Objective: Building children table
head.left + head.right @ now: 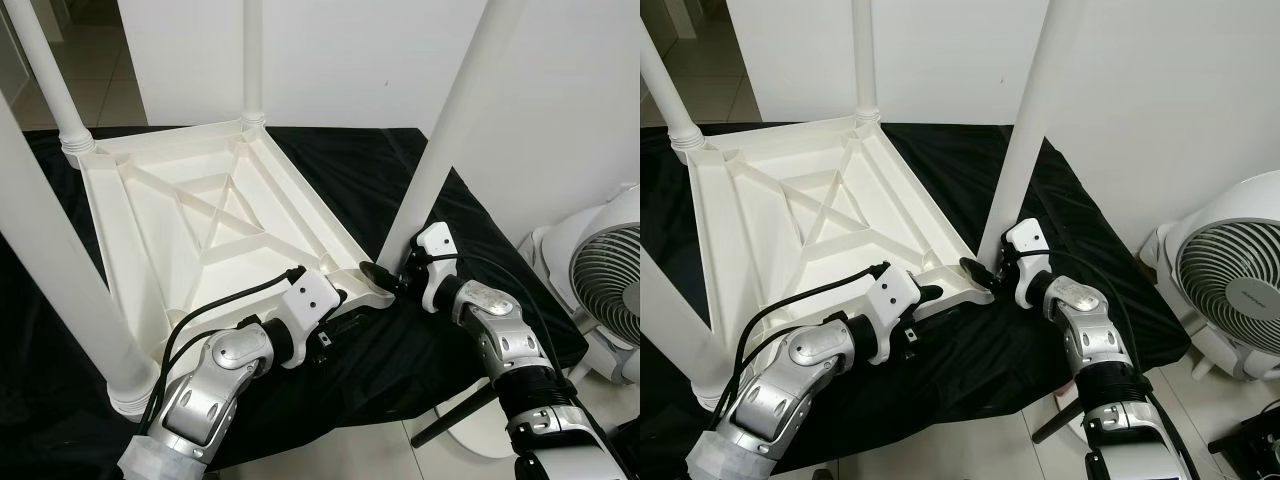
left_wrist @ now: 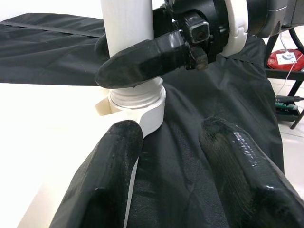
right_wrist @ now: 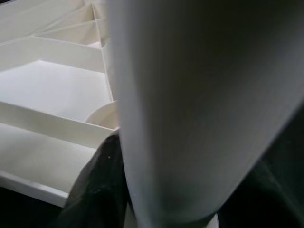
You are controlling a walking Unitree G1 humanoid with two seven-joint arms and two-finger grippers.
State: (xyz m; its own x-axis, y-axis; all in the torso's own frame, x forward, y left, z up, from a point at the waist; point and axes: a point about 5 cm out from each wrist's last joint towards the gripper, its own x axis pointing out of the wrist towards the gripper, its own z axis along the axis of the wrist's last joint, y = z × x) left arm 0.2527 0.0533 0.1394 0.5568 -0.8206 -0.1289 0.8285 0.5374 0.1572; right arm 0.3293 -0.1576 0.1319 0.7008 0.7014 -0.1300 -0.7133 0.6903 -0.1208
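White leg (image 1: 450,140) between right fingers (image 2: 142,59).

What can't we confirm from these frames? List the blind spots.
- Leg tops: all four legs, including the near-right leg, are cut off by the picture edges in the head views.
- Socket seating: in the left wrist view the right gripper covers the leg's lower end above its collar.
- Right wrist view: the leg is close and blurred, hiding the socket.
- Left gripper: open beside the table corner; contact unclear.

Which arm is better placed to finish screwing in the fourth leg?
Right. The right gripper is closed around the base of the leg. The left gripper is open beside the table's corner socket.
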